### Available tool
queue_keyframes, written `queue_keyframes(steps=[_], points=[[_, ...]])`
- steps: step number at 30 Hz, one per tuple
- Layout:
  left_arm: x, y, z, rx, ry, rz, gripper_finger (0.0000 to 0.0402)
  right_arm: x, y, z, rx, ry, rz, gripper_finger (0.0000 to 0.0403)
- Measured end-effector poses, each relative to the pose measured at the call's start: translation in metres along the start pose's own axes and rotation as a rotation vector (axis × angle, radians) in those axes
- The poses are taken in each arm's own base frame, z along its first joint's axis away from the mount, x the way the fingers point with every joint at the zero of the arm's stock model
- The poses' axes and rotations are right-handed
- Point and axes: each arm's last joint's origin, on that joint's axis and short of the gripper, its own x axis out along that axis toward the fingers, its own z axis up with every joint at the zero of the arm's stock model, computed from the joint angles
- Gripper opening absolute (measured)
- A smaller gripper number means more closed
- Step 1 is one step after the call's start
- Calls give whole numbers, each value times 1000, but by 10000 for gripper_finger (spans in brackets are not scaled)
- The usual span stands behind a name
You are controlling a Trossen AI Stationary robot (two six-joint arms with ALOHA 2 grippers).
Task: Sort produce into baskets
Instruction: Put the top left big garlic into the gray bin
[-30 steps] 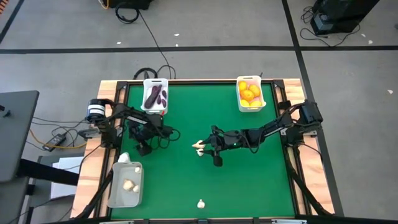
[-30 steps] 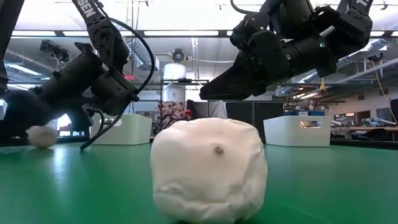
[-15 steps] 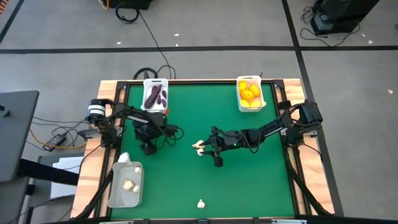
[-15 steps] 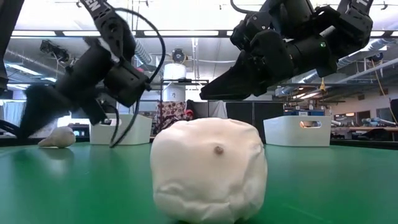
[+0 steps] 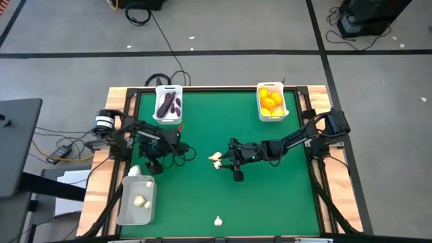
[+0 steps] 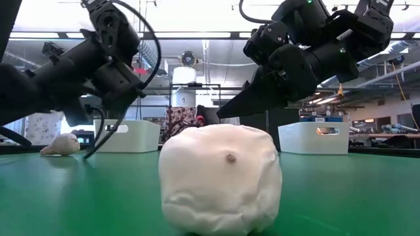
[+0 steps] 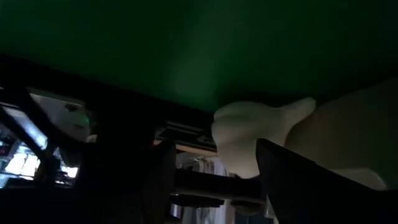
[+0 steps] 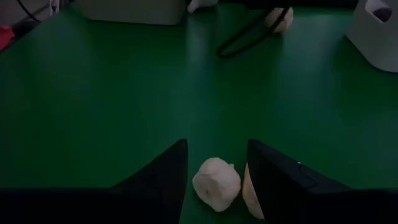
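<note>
No text, label, brand mark or number can be read in any of the views. The arms, the bins and the room behind the table show no lettering clear enough to make out.

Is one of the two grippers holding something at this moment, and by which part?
Nothing is held. The right gripper is open above two garlic bulbs on the table. The left gripper is open near a garlic bulb beside the clear basket.

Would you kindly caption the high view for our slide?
Right gripper hovers over garlic mid-table; left gripper hangs near the clear basket.
</note>
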Motion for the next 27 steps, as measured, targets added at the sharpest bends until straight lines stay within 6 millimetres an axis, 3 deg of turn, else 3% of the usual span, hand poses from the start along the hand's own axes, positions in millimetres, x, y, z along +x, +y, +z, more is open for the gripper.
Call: queue_keyframes(steps=[8, 17, 21, 27], points=[[18, -16, -8, -74, 23, 26, 229, 0, 0, 0, 0, 2, 1, 176], [-1, -45, -16, -31, -55, 18, 229, 0, 0, 0, 3, -3, 1, 176], [-4, -45, -20, -49, -30, 37, 229, 0, 0, 0, 3, -3, 1, 176], [8, -38, -24, -77, 52, 51, 219, 0, 0, 0, 0, 4, 2, 176]])
